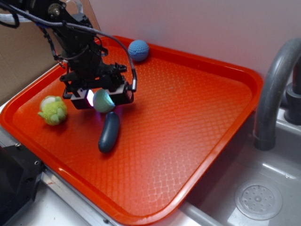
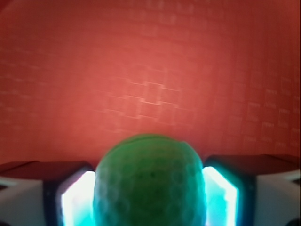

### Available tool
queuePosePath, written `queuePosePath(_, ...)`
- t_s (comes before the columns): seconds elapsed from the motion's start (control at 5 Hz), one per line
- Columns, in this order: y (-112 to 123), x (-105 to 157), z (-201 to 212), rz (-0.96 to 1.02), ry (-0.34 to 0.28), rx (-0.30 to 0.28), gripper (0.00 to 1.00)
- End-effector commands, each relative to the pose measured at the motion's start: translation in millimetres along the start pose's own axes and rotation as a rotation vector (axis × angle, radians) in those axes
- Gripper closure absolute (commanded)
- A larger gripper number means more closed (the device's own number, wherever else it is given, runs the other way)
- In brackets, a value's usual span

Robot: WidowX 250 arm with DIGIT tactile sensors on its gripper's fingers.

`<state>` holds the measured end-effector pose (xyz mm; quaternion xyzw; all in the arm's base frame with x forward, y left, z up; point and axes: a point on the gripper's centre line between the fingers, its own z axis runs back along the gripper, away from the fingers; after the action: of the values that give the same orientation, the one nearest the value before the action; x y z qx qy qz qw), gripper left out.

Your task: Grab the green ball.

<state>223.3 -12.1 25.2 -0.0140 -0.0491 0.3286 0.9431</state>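
Note:
The green ball (image 1: 103, 100) is a pale mint dimpled ball held between the lit pads of my gripper (image 1: 102, 97), a little above the orange tray (image 1: 188, 117). In the wrist view the green ball (image 2: 149, 181) fills the lower middle, pressed on both sides by the glowing pads (image 2: 77, 200). My gripper (image 2: 149, 197) is shut on it, and the ball's lower part is cut off by the frame edge.
A blue crocheted ball (image 1: 138, 50) rests at the tray's far rim. A lumpy yellow-green fuzzy toy (image 1: 53, 110) sits at the left. A dark blue-grey oblong object (image 1: 109, 132) lies just below the gripper. A sink with a grey faucet (image 1: 273, 89) is at the right.

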Motion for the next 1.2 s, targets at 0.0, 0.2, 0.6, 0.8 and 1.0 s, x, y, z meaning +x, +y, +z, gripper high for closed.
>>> queuePosePath(0.0, 8, 15, 4, -0.022, -0.006, 0.031, 1.0)
queuePosePath(0.2, 8, 19, 47, -0.201, 0.013, 0.036, 1.0)
queuePosePath(0.6, 11, 58, 146, -0.577, -0.033, 0.015, 1.0)
queuePosePath(0.8, 19, 62, 197, -0.629, -0.073, -0.011, 1.0)
queuePosePath(1.0, 17, 66, 233, -0.662, -0.073, 0.023, 1.0)
